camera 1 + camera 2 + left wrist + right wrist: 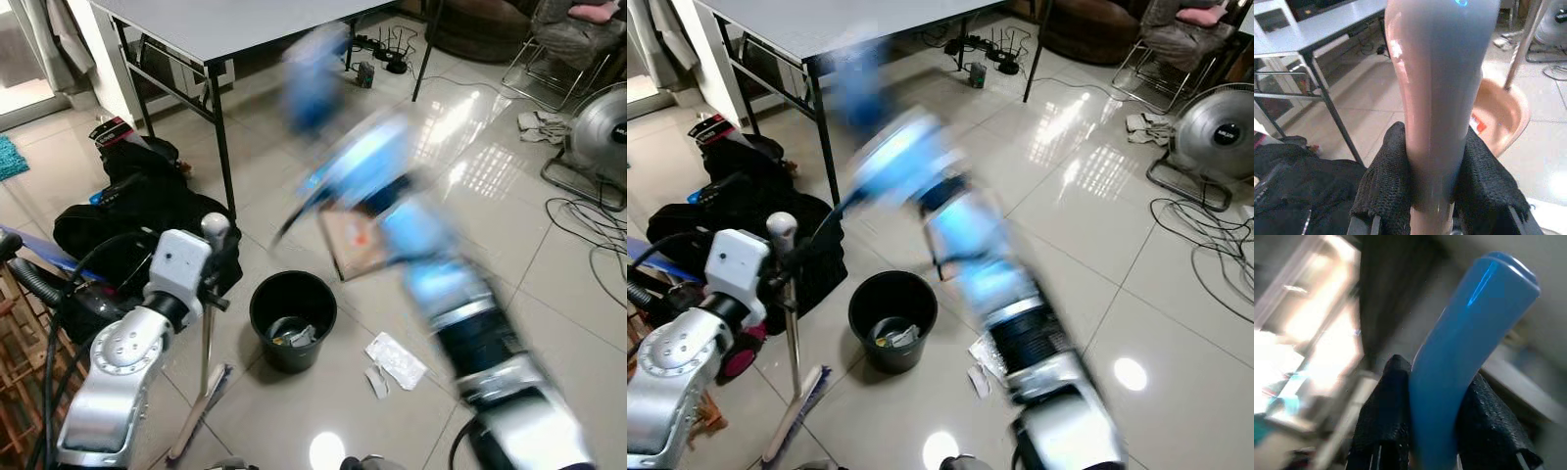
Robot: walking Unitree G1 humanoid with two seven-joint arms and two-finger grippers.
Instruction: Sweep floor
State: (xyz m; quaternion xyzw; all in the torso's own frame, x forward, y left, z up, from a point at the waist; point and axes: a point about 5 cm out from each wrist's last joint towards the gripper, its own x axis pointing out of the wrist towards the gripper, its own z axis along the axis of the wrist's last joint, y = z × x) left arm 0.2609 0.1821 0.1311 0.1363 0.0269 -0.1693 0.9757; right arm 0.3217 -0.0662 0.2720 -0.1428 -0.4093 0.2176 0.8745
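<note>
— Floor tiles [509, 245], pale and glossy, spread out under us, with torn white scraps [395, 360] lying just beside the black bin [292, 318]. Where do we have the broom?

— We have the broom [207, 364] standing nearly upright at our left, bristles down on the tile next to the bin. Our left gripper [1437, 193] is clenched around its handle; in the left wrist view the black fingers [1386, 186] press it on both sides.

— And our right side?

— Our right gripper [1432, 431] is clamped on a blue handle [1464, 357], fingers tight on either side of it. From the head, our right arm [460, 323] is heavily blurred, raised across the middle of the scene.

— What is that salmon shape past the broom handle?

— We see a dustpan [1498, 115] there, with a bit of red and white litter in it. From the head it shows as a blurred tan shape above the bin, near the right arm.

— What else is around us?

— We see litter inside the bin. A black bag [137, 211] slumps at our left by the leg of the grey table [225, 24]. A fan [602, 132] stands far right with cables [588, 230] trailing across the tile.
</note>
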